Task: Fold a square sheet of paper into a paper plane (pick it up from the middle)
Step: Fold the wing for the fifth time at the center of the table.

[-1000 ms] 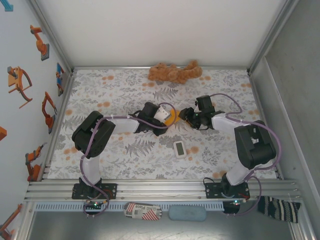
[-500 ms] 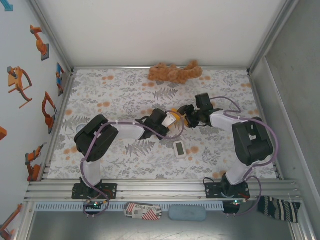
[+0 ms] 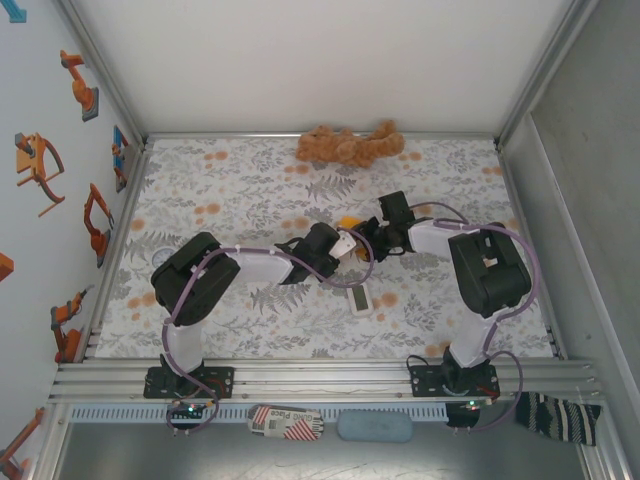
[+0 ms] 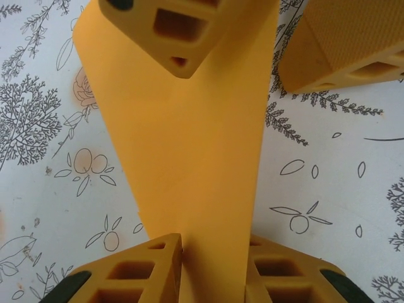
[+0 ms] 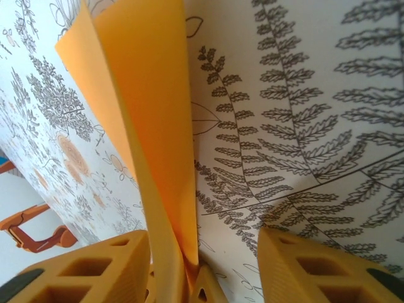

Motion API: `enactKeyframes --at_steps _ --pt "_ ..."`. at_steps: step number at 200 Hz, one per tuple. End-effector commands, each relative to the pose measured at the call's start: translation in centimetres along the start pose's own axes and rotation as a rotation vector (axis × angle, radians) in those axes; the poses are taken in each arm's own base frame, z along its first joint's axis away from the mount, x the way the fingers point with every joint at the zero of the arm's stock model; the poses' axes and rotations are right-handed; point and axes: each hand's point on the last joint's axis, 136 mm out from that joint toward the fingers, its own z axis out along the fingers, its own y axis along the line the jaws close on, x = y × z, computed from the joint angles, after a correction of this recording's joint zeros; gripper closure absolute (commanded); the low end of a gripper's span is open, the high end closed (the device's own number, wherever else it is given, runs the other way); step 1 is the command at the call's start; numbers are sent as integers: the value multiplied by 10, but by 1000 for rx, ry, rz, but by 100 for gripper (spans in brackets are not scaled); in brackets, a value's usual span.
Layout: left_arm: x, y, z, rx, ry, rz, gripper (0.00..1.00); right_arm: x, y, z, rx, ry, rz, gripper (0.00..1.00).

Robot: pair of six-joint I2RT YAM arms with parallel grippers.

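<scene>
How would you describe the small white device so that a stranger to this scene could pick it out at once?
On the floral table in the overhead view, find the orange paper held near its middle. Just nearer the arm bases lies the white device, flat on the cloth. It is the one small white rectangle, unlike the brown plush toy at the far edge.

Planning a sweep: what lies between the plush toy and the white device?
In the top view: the square sheet of paper, with the left gripper and right gripper both at it.
</scene>
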Motion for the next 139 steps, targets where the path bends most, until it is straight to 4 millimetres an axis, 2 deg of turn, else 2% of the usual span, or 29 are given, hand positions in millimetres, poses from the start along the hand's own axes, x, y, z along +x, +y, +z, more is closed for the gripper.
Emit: enactKeyframes --at_steps 1,19,44,52,97,139 --pt "19 3 5 -43 61 59 73 2 9 -2 -7 10 7 59" --pt "18 3 5 -46 62 67 73 3 11 -4 -11 8 3 65" --pt "17 3 3 -43 58 65 72 3 14 -5 -19 5 -1 82" --pt "16 3 2 -40 53 60 71 3 14 -5 -21 5 -2 85" --pt "-3 -1 -19 -5 3 31 60 1 17 -6 -40 -8 -10 95" --pt "-6 -9 -24 16 -11 41 60 1 14 -3 -37 -6 -8 98"
